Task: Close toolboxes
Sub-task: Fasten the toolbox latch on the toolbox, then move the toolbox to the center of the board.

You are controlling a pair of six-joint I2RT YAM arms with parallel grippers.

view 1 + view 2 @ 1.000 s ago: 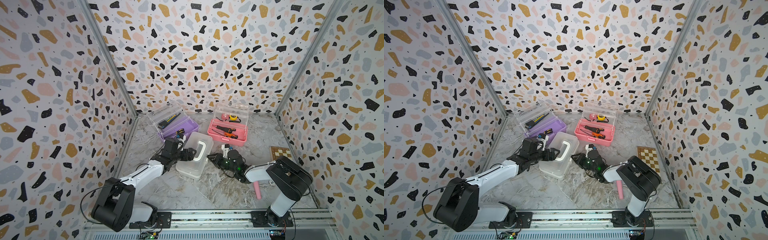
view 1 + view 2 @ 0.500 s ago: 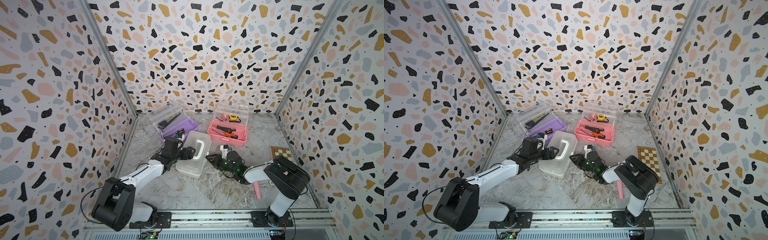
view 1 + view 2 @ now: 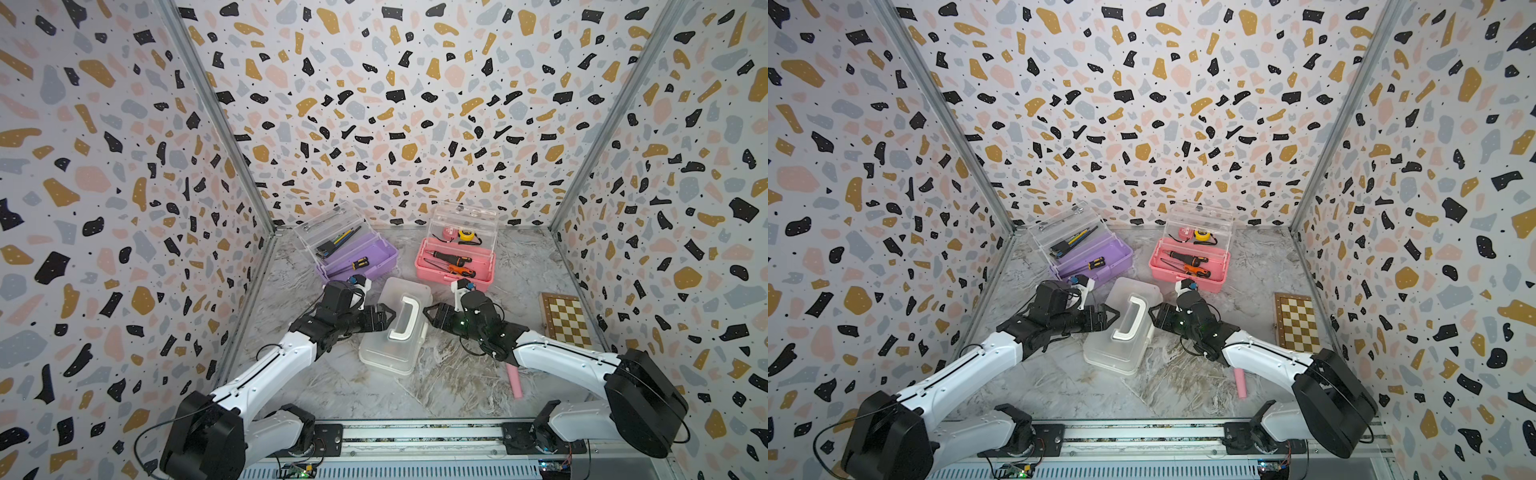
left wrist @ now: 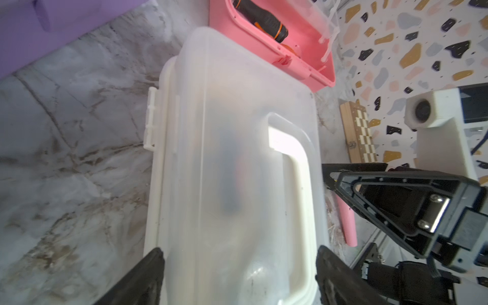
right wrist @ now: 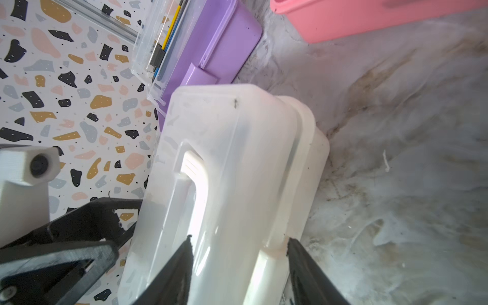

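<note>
Now left pincer wide, straddling white toolbox lid; right pincer parted around lid edge.

I see the white toolbox shut, near centre; purple toolbox far left and pink toolbox far right, lids open

White arm links, black joints and claws, thin black cables
</note>
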